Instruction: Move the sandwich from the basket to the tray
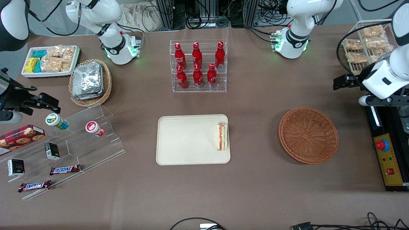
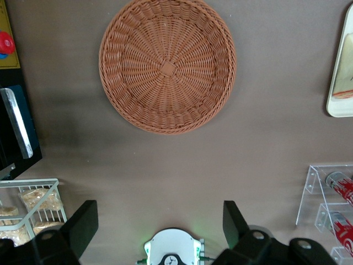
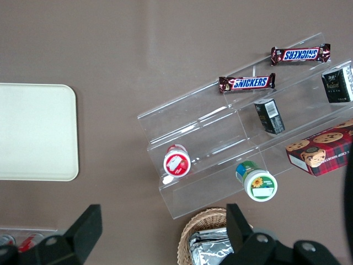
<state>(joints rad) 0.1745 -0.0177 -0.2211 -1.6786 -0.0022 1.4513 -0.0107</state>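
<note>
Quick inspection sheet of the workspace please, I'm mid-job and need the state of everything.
Surface: brown table, nothing spilled.
Job's things: sandwich lies in the tray, at the edge toward the basket; basket empty.
Clutter: red bottles in rack; foil packs; Snickers bars on clear stand.
Tool: left tool open, holding nothing, raised clear of the basket at the working arm's end.
Cables: loops at the table edge nearest the front camera.
Surroundings: emergency-stop box.
</note>
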